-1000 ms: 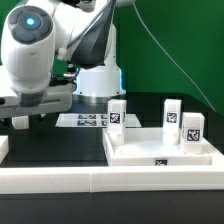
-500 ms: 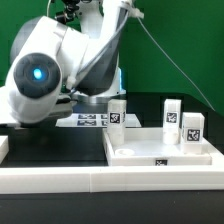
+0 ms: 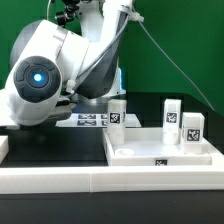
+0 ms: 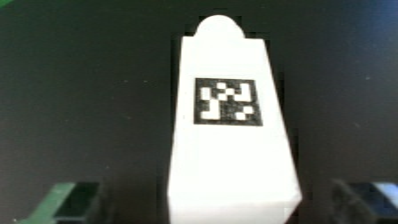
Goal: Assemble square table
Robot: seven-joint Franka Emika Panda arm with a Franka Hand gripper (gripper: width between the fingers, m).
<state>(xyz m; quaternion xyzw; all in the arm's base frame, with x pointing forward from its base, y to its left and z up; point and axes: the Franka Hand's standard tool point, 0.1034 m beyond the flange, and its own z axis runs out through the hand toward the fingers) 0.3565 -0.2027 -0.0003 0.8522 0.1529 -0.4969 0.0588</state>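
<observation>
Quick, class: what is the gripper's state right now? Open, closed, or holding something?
Gripper: jaws open wide, one on each side of a white tagged leg, not closed on it; holding nothing.

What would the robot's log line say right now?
gripper: open | straddling leg, not gripped | three legs upright on tabletop

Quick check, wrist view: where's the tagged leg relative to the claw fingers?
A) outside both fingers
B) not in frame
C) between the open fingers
C: the leg runs down the middle of the wrist view, with one finger on each side of it and a gap showing, so the claw is open around it.
</observation>
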